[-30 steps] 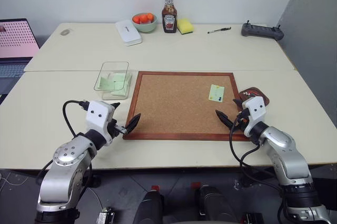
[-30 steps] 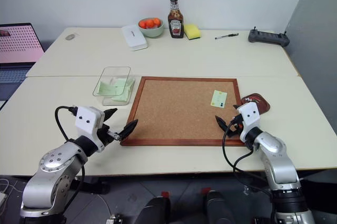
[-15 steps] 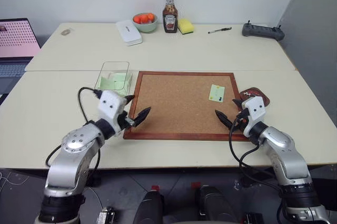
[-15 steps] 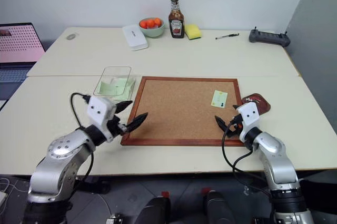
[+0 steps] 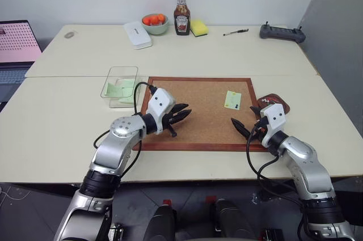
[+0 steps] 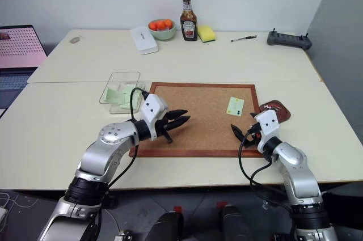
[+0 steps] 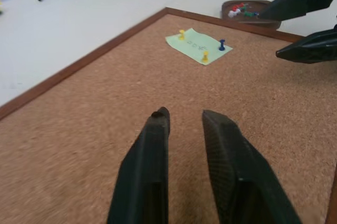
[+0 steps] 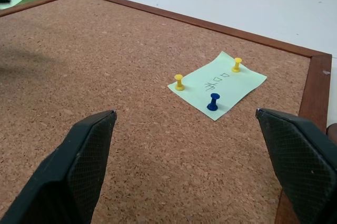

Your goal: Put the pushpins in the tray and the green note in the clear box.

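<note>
The green note [image 5: 232, 100] lies on the right part of the cork board [image 5: 198, 122], held by three pushpins: two yellow [image 8: 179, 81] [image 8: 237, 64] and a blue one [image 8: 213, 101]. The dark reddish tray [image 5: 282, 105] sits just off the board's right edge with several pins in it. The clear box [image 5: 122, 68] stands left of the board and holds green papers. My left gripper [image 5: 184, 113] hovers over the board's left half, its fingers [image 7: 152, 150] shut to a narrow gap on nothing. My right gripper [image 5: 248, 117] stands wide open near the board's front right corner, short of the note.
Along the table's far edge stand a ketchup bottle [image 5: 182, 20], a bowl of oranges [image 5: 155, 23], a yellow sponge [image 5: 199, 28], a white case [image 5: 138, 34], a pen [image 5: 236, 32] and a controller [image 5: 282, 33]. A laptop [image 5: 17, 48] sits far left.
My left arm has swung right and forward from the table's front left onto the cork board, and its fingers have closed from wide open. The right arm has stayed still.
</note>
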`<state>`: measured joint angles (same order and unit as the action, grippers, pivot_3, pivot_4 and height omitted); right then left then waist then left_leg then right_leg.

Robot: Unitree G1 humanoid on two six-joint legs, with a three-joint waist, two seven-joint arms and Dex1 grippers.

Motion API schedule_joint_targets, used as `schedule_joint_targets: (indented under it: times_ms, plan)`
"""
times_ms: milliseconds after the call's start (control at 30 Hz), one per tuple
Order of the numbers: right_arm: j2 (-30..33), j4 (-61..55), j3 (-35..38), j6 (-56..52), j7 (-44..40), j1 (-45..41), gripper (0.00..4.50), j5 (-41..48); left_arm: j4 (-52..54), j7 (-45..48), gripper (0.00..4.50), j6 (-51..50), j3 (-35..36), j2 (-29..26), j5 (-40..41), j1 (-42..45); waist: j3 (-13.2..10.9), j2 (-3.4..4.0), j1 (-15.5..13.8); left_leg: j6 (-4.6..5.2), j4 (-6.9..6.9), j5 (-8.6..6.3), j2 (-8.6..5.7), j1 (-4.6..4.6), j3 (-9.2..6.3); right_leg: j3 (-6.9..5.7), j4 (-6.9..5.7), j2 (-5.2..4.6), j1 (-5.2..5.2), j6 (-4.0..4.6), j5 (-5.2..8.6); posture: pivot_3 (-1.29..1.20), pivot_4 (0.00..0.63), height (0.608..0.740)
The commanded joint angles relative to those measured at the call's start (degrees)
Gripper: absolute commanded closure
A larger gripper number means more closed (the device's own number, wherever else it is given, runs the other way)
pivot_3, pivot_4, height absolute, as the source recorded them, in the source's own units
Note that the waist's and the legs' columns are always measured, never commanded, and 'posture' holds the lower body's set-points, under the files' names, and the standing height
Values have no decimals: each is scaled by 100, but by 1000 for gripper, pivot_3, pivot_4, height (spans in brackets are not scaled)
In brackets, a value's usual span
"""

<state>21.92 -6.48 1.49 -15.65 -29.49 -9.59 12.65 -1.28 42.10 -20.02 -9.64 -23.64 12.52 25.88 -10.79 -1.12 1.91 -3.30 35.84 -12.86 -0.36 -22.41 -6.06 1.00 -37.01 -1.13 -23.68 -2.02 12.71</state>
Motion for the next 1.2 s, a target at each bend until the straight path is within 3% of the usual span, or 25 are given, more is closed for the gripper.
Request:
schedule_joint_targets:
  times_ms: [33, 400, 667, 933, 1200]
  plan:
    - [-15, -258, 107, 47, 48, -19, 0, 67, -409, 56, 4479, 357, -47, 158, -123, 152, 0, 0, -3, 0, 0, 0, -1, -1, 0, 0, 1, 0, 0, 0, 0, 0, 150, 740]
    - [-45, -486, 59, -165, 62, -174, 0, 151, -1427, 242, 4479, 860, -58, 419, -333, 108, 0, 0, -7, 0, 1, 0, -2, -1, 0, 0, 1, -2, 0, -2, -1, 0, 150, 740]
    - [-82, -86, 40, -511, 117, -806, 0, 150, -1839, 260, 4479, 1242, 17, 537, -423, 147, 3, 5, -11, 0, 5, 0, -4, 15, 0, 1, 0, -3, 17, -2, -1, 0, 150, 740]
    - [-211, 1550, -122, -740, 358, -2168, 0, -198, -1919, 415, 4479, 1187, 23, 588, -371, 5, 5, 9, -7, 1, 4, 0, -4, 41, 1, 1, 0, -3, 39, 0, 0, 0, 150, 740]
    - [-340, 3442, -231, -254, 679, -3298, 0, -709, -1787, 432, 4479, 1120, 13, 594, -422, -71, 8, 14, -3, 1, -3, 0, -4, 43, 1, 1, 0, -3, 39, -1, -1, 0, 150, 740]
